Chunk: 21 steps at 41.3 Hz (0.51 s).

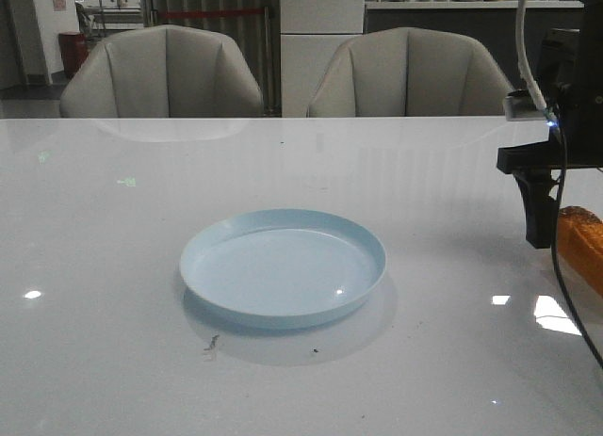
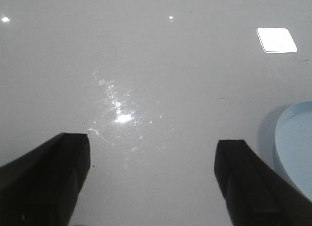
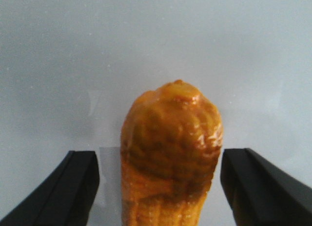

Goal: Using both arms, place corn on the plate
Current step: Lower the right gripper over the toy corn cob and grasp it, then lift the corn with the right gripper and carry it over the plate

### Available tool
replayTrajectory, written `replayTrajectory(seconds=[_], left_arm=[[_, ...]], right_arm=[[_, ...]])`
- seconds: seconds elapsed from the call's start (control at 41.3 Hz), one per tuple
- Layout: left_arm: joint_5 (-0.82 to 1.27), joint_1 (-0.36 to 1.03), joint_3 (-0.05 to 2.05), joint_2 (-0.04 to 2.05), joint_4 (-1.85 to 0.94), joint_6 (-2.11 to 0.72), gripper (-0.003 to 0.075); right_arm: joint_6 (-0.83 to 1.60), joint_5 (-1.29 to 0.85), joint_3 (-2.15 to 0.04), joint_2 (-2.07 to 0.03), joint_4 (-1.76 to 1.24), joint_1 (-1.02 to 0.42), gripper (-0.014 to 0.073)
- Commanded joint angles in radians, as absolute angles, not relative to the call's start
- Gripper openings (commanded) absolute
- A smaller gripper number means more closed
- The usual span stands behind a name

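— Jaws on the right arm (image 3: 158, 187)?
— Spread wide, straddling the corn (image 3: 170, 157) without touching it; the cob lies at the desk's (image 1: 113, 266) right edge.
— And the left arm (image 2: 151, 182)?
— Jaws parted just as wide, holding nothing, above bare desk beside the plate (image 1: 283, 264), which sits mid-desk.

the corn (image 3: 171, 157) fills the lower centre of the frame, its rounded, glossy orange-yellow end pointing up and its body running off the bottom edge. the right gripper (image 3: 161, 187) stands spread, one dark finger in each lower corner, with a gap of pale table (image 3: 156, 40) between each finger and the cob.
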State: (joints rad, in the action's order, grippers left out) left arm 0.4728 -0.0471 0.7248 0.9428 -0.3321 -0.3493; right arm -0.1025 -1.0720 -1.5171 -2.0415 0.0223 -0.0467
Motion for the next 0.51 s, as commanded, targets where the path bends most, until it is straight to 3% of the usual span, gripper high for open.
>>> replayTrajectory(seconds=[0.0,0.097,0.315,0.363,0.484], left_arm=[[0.391,-0.041,0.755,0.928,-0.353,-0.344,0.0581],[0.391,-0.041,0.755,0.928,-0.353,-0.344,0.0581],[0.391,-0.041,0.755,0.928,-0.353,-0.344,0.0581],[0.391,-0.041,0.755,0.928,-0.353,-0.344,0.0581],[0.391,-0.041,0.755,0.928,-0.353,-0.344,0.0581]], right_arm=[[-0.092,-1.067,-1.546,-1.989,0.038,-0.038,0.0610],[-0.091,-1.075,-1.546,-1.989,0.038,-0.038,0.0521],[-0.091,-1.090,-1.546,-1.988,0.034,-0.038,0.0041],[-0.091,-1.098,-1.547,-1.987,0.022,-0.038,0.0074],[-0.055,-1.131,-1.576,-1.983,-0.038,-0.047,0.0057]])
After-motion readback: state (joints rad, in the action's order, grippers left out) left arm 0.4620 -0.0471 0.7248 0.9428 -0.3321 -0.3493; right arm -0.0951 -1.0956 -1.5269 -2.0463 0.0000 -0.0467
